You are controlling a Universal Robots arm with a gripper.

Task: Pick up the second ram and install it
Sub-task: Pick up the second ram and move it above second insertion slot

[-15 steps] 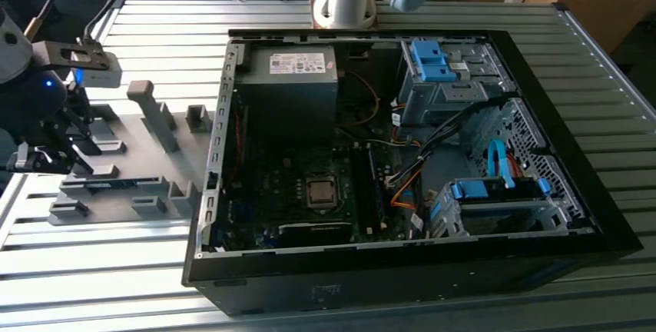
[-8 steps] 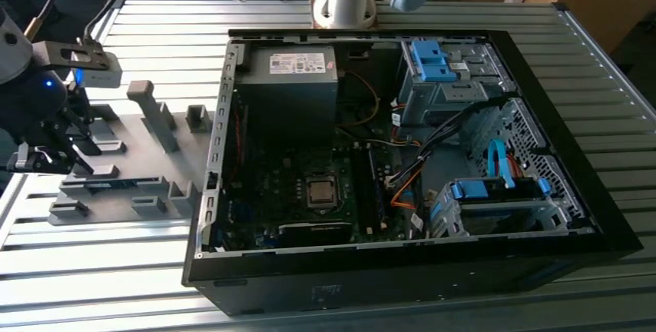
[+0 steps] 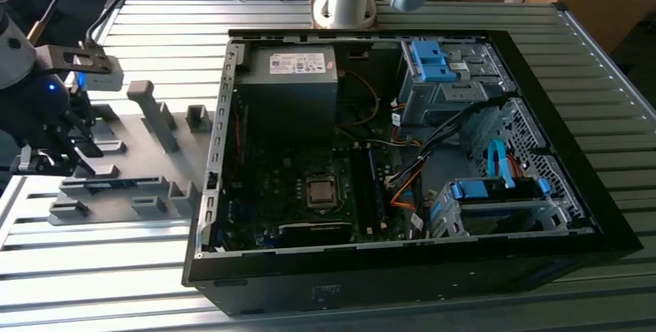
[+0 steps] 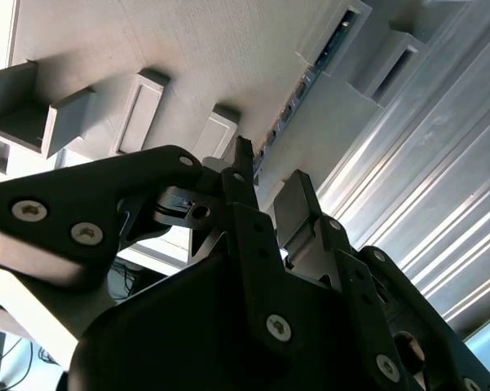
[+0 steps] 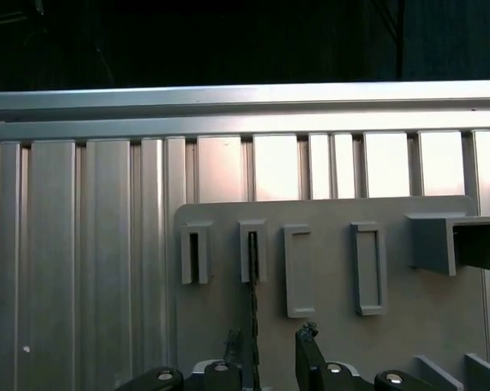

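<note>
While it stands on edge in a slot of the grey holder (image 5: 440,326), the second ram (image 5: 251,293) runs between the spread fingers of the gripper (image 5: 271,340), closer to one finger; the hand is open and clamps nothing. The holder lies on a ribbed metal table (image 3: 103,270), just beside an open computer case (image 3: 410,270) at the exterior view's right. Inside the case sit a motherboard (image 3: 307,194), blue drive brackets (image 3: 431,59) and a power supply (image 3: 292,94), its white label (image 3: 292,63) too small to read.
</note>
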